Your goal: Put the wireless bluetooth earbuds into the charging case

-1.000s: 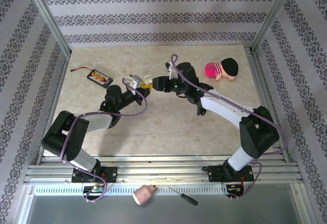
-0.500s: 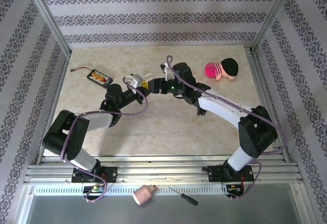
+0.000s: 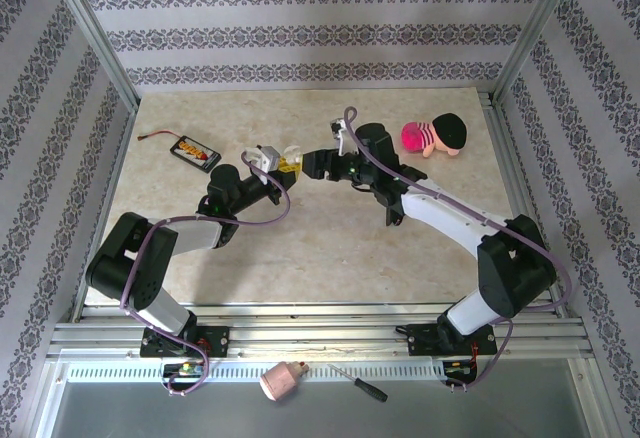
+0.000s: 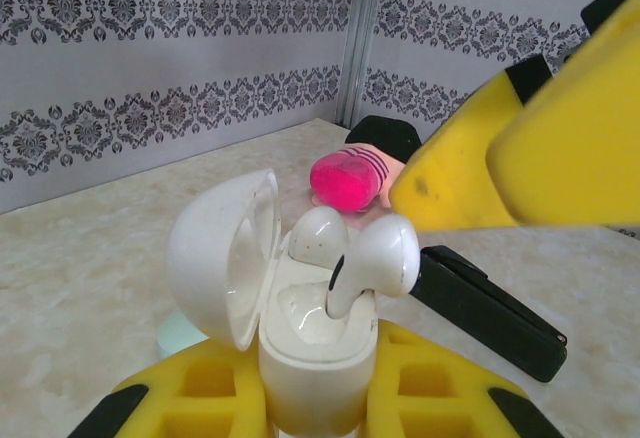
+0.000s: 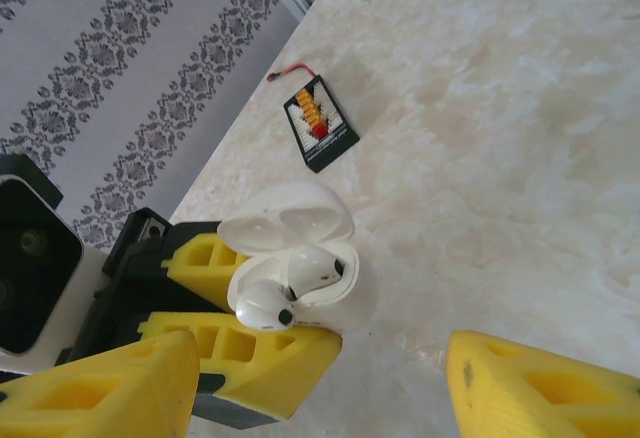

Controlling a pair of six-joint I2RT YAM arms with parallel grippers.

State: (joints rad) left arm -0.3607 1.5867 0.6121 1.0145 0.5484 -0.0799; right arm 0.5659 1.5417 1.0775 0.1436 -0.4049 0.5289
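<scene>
The job is close to done but not finished. The left gripper point(image 4: 315, 403) is clamped on the white charging case point(image 4: 312, 353) and holds it upright above the table point(image 3: 330, 248), with the lid point(image 4: 222, 256) swung back. One earbud point(image 4: 318, 234) sits down in its slot. The other earbud point(image 4: 376, 261) has its stem in the neighbouring slot, but its head stands proud and tilted, so by the look of it a last push is needed, and the lid remains to be shut if that counts. The right gripper point(image 5: 320, 378) faces the case with its yellow fingers point(image 5: 105, 390) spread wide on either side and nothing between them. In the left wrist view one finger hangs just beside the raised bud, and whether it touches cannot be told. By count there are one case, two whitish earbuds and two grippers. Also on the table are one pink doll point(image 3: 435, 136) with a black cap and one flat black battery pack point(image 3: 195, 151). On the near ledge lie one pink bulb-like object point(image 3: 280, 380) and one screwdriver point(image 3: 358, 382).
</scene>
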